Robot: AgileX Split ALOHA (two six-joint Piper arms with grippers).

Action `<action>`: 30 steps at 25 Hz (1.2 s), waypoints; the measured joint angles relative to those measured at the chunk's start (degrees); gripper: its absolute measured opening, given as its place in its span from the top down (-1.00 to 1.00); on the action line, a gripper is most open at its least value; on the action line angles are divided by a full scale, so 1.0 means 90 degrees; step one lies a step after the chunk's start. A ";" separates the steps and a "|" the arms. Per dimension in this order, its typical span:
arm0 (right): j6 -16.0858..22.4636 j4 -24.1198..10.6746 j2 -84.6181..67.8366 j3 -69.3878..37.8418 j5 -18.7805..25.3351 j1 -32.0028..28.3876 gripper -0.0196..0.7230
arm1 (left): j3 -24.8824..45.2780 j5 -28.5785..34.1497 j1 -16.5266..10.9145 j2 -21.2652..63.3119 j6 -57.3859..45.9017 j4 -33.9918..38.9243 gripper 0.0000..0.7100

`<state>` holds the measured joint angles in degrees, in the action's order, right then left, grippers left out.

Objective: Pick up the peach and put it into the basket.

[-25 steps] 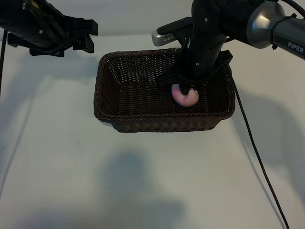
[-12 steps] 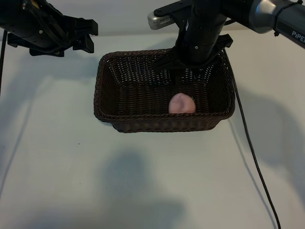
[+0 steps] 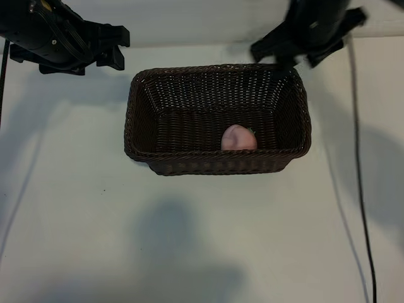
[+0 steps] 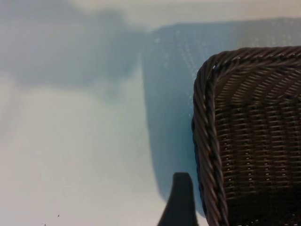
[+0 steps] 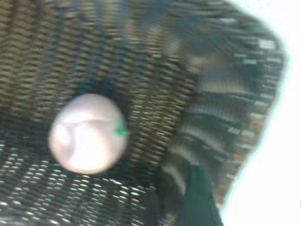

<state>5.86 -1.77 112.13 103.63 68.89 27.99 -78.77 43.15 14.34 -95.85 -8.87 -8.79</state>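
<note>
One peach (image 3: 238, 137), one basket (image 3: 136, 120) and two arms with one pincer each make up the scene on a single pale table (image 3: 202, 240). The right gripper (image 3: 297, 58) hangs above the basket's far right corner, its dark fingers spread apart and holding nothing; the peach lies below it and toward the camera, on the basket floor against the near long wall, apart from the fingers. From the right wrist view the peach (image 5: 88, 133) sits alone on the weave with a small green stem bit on one side, and the basket's corner wall (image 5: 225, 94) rises just beside the one dark finger (image 5: 197, 197) that shows. The left gripper (image 3: 108, 45) is parked past the basket's far left corner, clear of the rim, with its fingers apart and empty; in its wrist view one finger tip (image 4: 181, 202) shows just outside the braided rim (image 4: 202, 141). The basket is rectangular with rounded corners, dark-brown wicker, deep sloping sides and a thick twisted rim; most of its floor lies bare to the left of the peach. The table is smooth and matte, with wide open room on every side of the basket but the far one. A black cable (image 3: 360, 189) trails down the table well right of the basket. The peach is round, pale pink and smooth.
</note>
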 joint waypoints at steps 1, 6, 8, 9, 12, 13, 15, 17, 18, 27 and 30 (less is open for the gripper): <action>0.0000 -0.0021 -0.0056 0.0000 0.0057 -0.0129 -0.40 | 0.0000 0.0000 0.0000 0.0000 0.0000 0.0000 -0.66; -0.0066 -0.0067 -0.0164 0.0000 0.0116 -0.0525 -0.39 | 0.0000 0.0000 0.0000 0.0000 0.0000 0.0000 -0.66; -0.0068 -0.0061 -0.0164 0.0000 0.0116 -0.0551 -0.39 | 0.0000 0.0000 0.0000 0.0000 0.0000 0.0000 -0.66; -0.0068 -0.0061 -0.0164 0.0000 0.0118 -0.0551 -0.39 | 0.0000 0.0000 0.0000 0.0000 0.0000 0.0000 -0.66; -0.0091 0.0035 -0.0164 0.0000 0.0123 -0.0551 -0.39 | 0.0000 -0.0006 0.0000 0.0000 0.0000 0.0000 -0.66; -0.0091 0.0063 -0.0164 0.0000 0.0123 -0.0551 -0.39 | 0.0000 -0.0006 0.0000 0.0000 0.0000 0.0000 -0.66; -0.0091 0.0089 -0.0164 0.0000 0.0123 -0.0551 -0.39 | 0.0000 0.0001 0.0000 0.0000 0.0000 0.0000 -0.66; -0.0091 0.0089 -0.0164 0.0000 0.0123 -0.0551 -0.39 | 0.0000 0.0001 0.0000 0.0000 0.0006 0.0000 -0.66; -0.0091 0.0089 -0.0164 0.0000 0.0123 -0.0551 -0.39 | 0.0000 0.0001 0.0000 0.0000 0.0006 0.0000 -0.66; -0.0091 0.0094 -0.0164 0.0000 0.0123 -0.0551 -0.39 | 0.0000 0.0001 0.0000 0.0000 0.0013 0.0000 -0.66; -0.0091 0.0094 -0.0164 0.0000 0.0123 -0.0551 -0.39 | 0.0000 0.0001 0.0000 0.0000 0.0013 0.0000 -0.66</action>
<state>5.05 -0.92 110.66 103.63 70.00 23.03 -78.77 43.16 14.34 -95.85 -8.76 -8.79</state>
